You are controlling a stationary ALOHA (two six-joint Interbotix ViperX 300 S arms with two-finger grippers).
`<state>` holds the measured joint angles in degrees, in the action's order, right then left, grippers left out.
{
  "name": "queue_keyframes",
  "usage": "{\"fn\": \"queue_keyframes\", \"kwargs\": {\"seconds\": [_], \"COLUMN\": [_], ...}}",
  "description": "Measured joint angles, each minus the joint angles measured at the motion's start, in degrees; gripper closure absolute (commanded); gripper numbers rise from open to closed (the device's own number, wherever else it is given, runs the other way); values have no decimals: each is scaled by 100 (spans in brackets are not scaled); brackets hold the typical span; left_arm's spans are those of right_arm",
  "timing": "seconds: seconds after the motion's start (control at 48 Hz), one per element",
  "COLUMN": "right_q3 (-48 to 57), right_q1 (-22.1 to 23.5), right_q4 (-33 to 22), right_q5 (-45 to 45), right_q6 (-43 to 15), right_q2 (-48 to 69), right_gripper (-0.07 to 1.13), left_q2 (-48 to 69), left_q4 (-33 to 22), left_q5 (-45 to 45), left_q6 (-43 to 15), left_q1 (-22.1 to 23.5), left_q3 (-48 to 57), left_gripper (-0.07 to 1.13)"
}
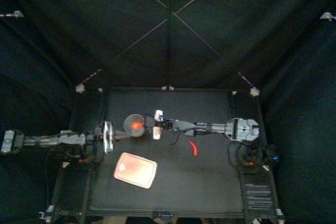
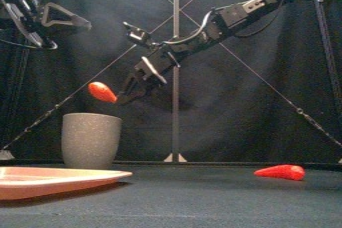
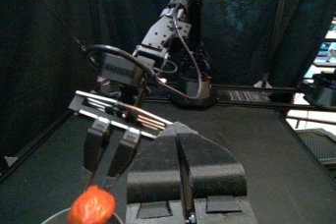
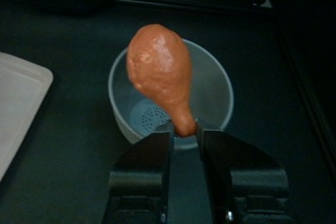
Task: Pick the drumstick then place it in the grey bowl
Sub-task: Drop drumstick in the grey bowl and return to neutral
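The orange drumstick (image 2: 102, 92) hangs in the air just above the tall grey speckled cup (image 2: 91, 139). My right gripper (image 2: 134, 80) is shut on its thin bone end. In the right wrist view the drumstick (image 4: 164, 66) points its thick end over the cup's mouth (image 4: 132, 110), with the right gripper (image 4: 187, 141) clamped on the narrow end. From above, the drumstick (image 1: 136, 126) covers the cup, and the right arm reaches in past the middle. My left gripper (image 1: 108, 138) rests at the left, raised high (image 2: 60, 17), its jaws together and holding nothing (image 3: 184, 144).
A flat pink tray (image 1: 136, 171) lies in front of the cup, toward the table's front. A small red chilli toy (image 1: 195, 147) lies on the table to the right of the tray, low at the right in the front view (image 2: 281, 172).
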<state>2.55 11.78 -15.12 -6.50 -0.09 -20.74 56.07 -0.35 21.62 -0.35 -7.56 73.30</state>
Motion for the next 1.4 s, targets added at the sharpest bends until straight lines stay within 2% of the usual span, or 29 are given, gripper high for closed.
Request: {"fn": "queue_keyframes", "kwargs": {"seconds": [0.083,0.229,0.333,0.625,0.917,1.167,1.396], "right_q3": [-237,-492,-501,35,1995,3630,4535], "right_q1": [-26,-53,-35,18,0,-290,-439], "right_q4": [-18,-26,-18,316,844,1371,1485], "right_q5": [-176,-510,-536,-9,1758,3278,3762], "right_q6": [44,18,-53,-70,-53,-62,0], "right_q2": [-158,-255,-255,-53,1441,2593,3349], "right_gripper": [41,21,15,15,15,15,15], "left_q2": [9,0,9,9,0,0,0], "left_q4": [0,9,9,0,0,9,9], "left_q5": [0,0,9,9,9,9,9], "left_q6": [0,0,0,0,9,0,9], "left_q1": [0,-9,-9,-9,-9,-9,-18], "left_q3": [0,0,0,9,18,44,44], "left_gripper": [102,102,102,102,102,102,102]}}
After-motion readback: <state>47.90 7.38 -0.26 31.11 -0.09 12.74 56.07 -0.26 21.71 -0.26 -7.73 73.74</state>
